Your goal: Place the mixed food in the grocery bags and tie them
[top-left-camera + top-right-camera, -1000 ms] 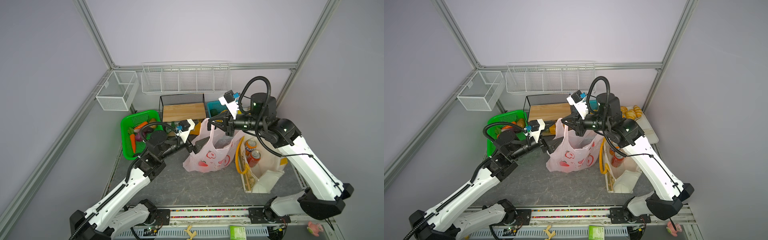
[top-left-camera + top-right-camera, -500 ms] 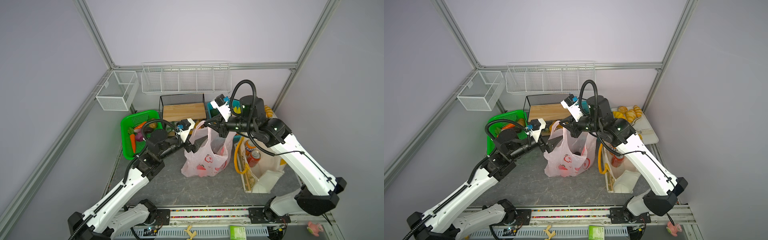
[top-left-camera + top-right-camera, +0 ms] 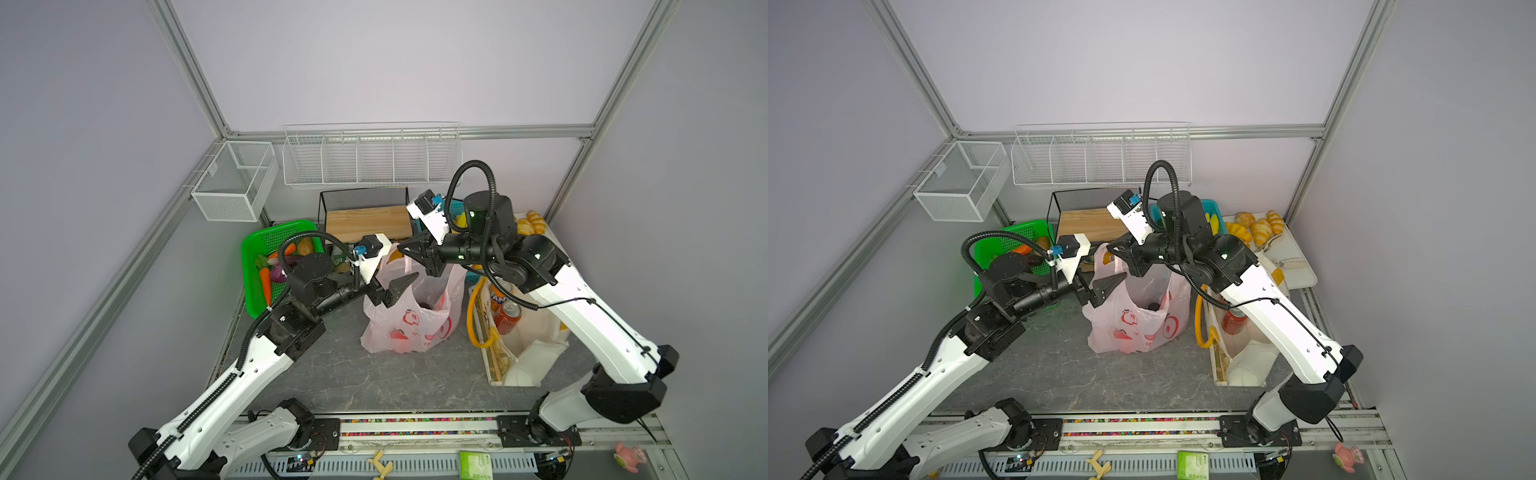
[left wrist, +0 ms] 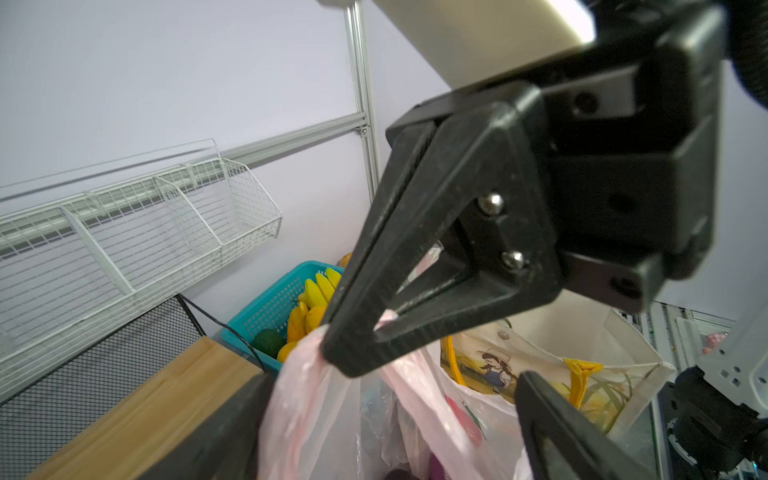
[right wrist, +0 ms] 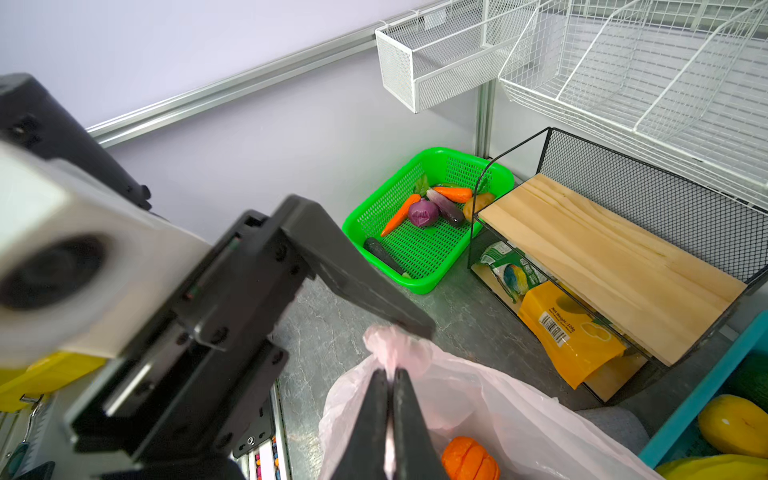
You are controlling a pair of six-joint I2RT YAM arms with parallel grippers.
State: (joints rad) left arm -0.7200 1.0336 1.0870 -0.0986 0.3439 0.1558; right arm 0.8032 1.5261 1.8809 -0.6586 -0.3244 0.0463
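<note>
The pink grocery bag (image 3: 411, 324) (image 3: 1133, 328) stands mid-table, and its handle (image 5: 395, 349) is pulled up by my right gripper (image 3: 402, 248) (image 3: 1113, 250) (image 5: 388, 376), which is shut on it. My left gripper (image 3: 400, 287) (image 3: 1106, 289) (image 4: 390, 419) is open just below, with pink film (image 4: 307, 415) lying between its fingers. An orange round toy (image 5: 469, 461) and a dark purple one (image 4: 399, 473) lie inside the bag. To the right the cream canvas tote (image 3: 528, 357) (image 3: 1246, 361) holds the Fanta can (image 3: 496, 296) and the red can (image 3: 509, 318) (image 3: 1233, 322).
A green basket (image 3: 266, 241) (image 5: 419, 249) of toy vegetables sits at the back left, beside a black wire shelf with a wooden top (image 3: 368, 222) (image 5: 602, 266). A teal basket (image 4: 270, 307) of bananas and a tray of croissants (image 3: 1258, 228) stand behind the tote. White wire baskets (image 3: 370, 158) hang on the walls.
My right gripper has carried the bag's handle to the left, up to the left gripper, and the bag has shifted left with it. The left gripper has stayed open.
</note>
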